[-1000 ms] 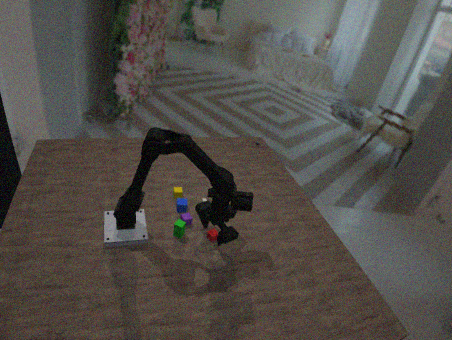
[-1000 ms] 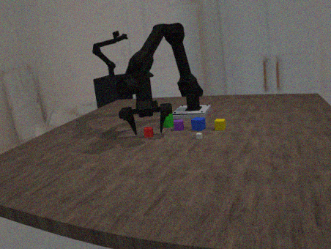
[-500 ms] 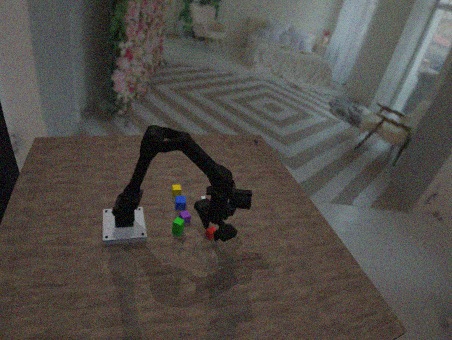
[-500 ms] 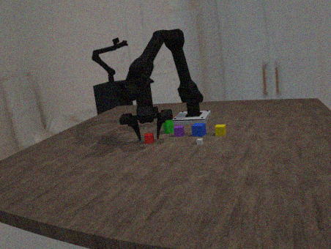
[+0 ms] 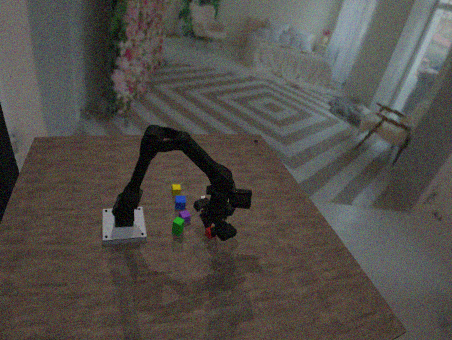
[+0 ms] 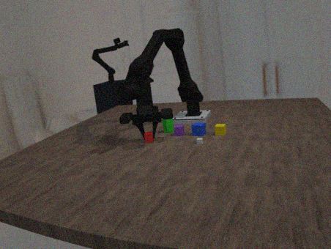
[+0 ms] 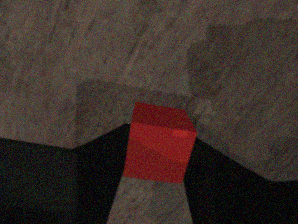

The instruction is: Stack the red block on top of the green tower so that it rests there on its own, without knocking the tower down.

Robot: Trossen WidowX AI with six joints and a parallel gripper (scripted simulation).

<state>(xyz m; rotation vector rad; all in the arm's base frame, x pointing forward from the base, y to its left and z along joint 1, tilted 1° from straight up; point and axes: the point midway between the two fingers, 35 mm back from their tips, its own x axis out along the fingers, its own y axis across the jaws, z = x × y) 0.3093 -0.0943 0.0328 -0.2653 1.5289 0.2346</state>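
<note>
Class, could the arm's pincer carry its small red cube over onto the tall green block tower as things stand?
Probably yes. The pincer is shut on the small red cube, and the tall green block tower stands close beside it with its top bare; the purple cube sits beyond.
</note>
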